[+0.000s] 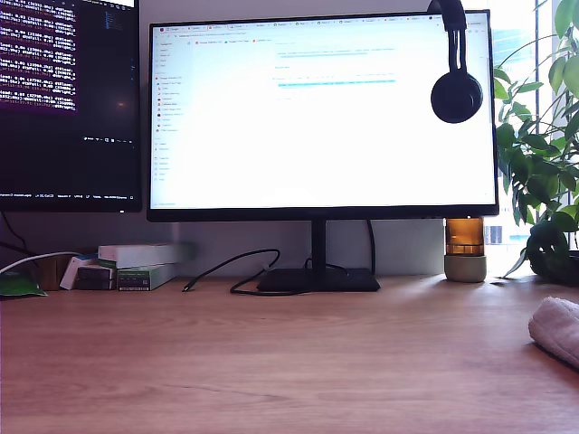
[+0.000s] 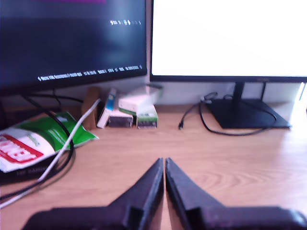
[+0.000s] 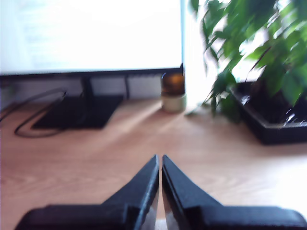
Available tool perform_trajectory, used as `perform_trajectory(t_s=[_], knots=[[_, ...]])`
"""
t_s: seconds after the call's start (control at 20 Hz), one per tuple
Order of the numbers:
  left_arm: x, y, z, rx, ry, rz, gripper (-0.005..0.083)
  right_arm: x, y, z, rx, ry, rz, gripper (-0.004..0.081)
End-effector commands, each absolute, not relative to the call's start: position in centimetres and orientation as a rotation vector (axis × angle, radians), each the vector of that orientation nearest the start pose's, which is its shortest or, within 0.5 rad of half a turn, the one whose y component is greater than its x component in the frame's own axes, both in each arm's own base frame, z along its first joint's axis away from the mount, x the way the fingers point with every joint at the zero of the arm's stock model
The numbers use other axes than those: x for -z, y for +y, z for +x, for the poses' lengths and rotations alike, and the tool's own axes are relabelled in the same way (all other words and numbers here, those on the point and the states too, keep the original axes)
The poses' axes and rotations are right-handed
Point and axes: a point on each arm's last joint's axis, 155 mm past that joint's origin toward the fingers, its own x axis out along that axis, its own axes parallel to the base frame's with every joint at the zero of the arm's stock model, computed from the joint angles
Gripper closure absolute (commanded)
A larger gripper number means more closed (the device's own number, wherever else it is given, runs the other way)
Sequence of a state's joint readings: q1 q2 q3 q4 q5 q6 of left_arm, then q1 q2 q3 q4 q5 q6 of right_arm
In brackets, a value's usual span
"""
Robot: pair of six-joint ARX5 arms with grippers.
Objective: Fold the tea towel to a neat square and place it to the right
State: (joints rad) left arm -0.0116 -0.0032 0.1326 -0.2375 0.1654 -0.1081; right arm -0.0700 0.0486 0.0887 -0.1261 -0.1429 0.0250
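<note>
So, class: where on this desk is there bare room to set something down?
Bare desk runs from the monitor stand forward, across to the tea towel at the exterior view's right. Crowded: the boxes and cable at the back.

tea towel (image 1: 556,330) on desk (image 1: 271,362), exterior view's right | monitor (image 1: 321,113) behind

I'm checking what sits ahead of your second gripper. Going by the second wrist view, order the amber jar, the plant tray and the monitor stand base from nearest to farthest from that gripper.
From my second gripper, shut on nothing:
1. The plant tray, black, off to the side under the leaves; its near edge comes closest.
2. The monitor stand base, on the other side.
3. The amber jar, straight ahead near the wall.
The last two are close; the base's front edge looks slightly nearer.
</note>
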Motion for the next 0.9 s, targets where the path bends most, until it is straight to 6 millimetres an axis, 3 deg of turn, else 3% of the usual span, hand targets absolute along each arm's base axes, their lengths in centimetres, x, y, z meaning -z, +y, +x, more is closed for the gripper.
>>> perform_trajectory(t_s=[0.0,0.15,0.45,0.65,0.85], knots=[[-16.6,-3.3,23.9,0.17,0.113,-0.111,0.0795,-15.6,0.8,24.9,-0.067,0.084,0.028,0.0772],[-16.4,-3.2,23.9,0.164,0.118,-0.104,0.0795,-15.3,0.5,24.8,-0.052,0.091,0.019,0.0772],[-13.4,-3.2,23.4,0.157,0.239,-0.12,0.0795,-11.4,0.6,24.1,-0.052,0.25,0.034,0.0772],[-11.5,-3.2,22.8,0.153,0.32,-0.126,0.0795,-11.5,0.6,24.1,-0.052,0.248,0.033,0.0772],[-10.9,-3.2,22.6,0.151,0.346,-0.127,0.0795,-11.5,0.6,24.1,-0.052,0.248,0.033,0.0772]])
